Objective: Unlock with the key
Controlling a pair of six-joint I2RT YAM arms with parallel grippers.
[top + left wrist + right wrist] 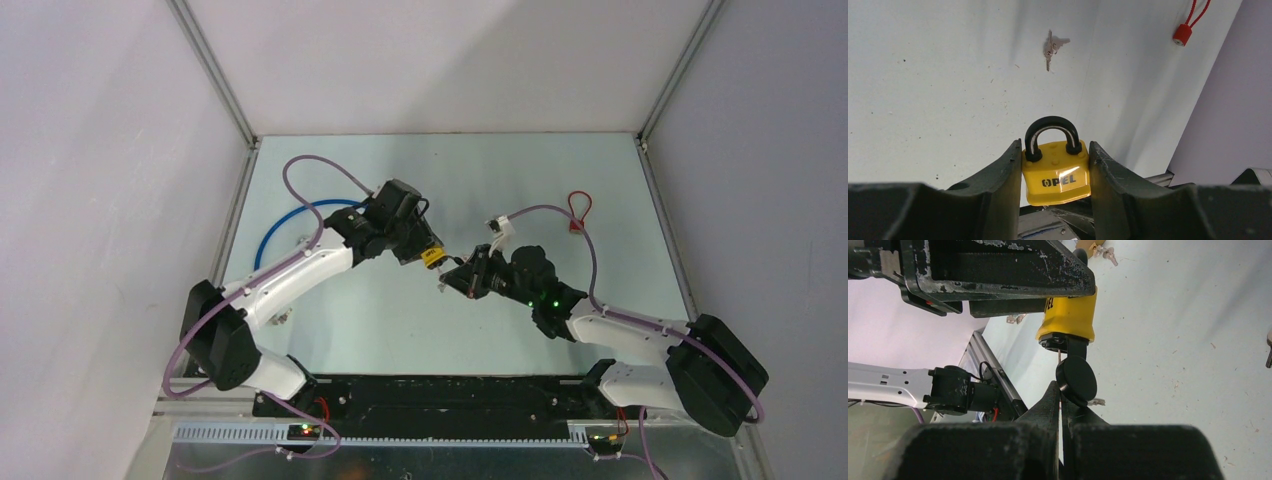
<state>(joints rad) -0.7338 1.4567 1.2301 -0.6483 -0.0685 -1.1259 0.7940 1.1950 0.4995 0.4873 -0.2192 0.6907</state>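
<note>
Left gripper (1055,152) is clamped on both sides of the yellow OPEL padlock (1058,176), holding it up off the table (923,100) w/ the keyway end facing the right arm, prob so the key gets a straight shot in. Right gripper (1060,392) is pinched tight on the silver key (1077,381) just under the lock body, blade lined up w/ the keyway; the tip looks to be in, but tbh can't tell how deep from this angle. Spare keys (1050,46) and a red cable padlock lie further back, not involved atm.
</note>
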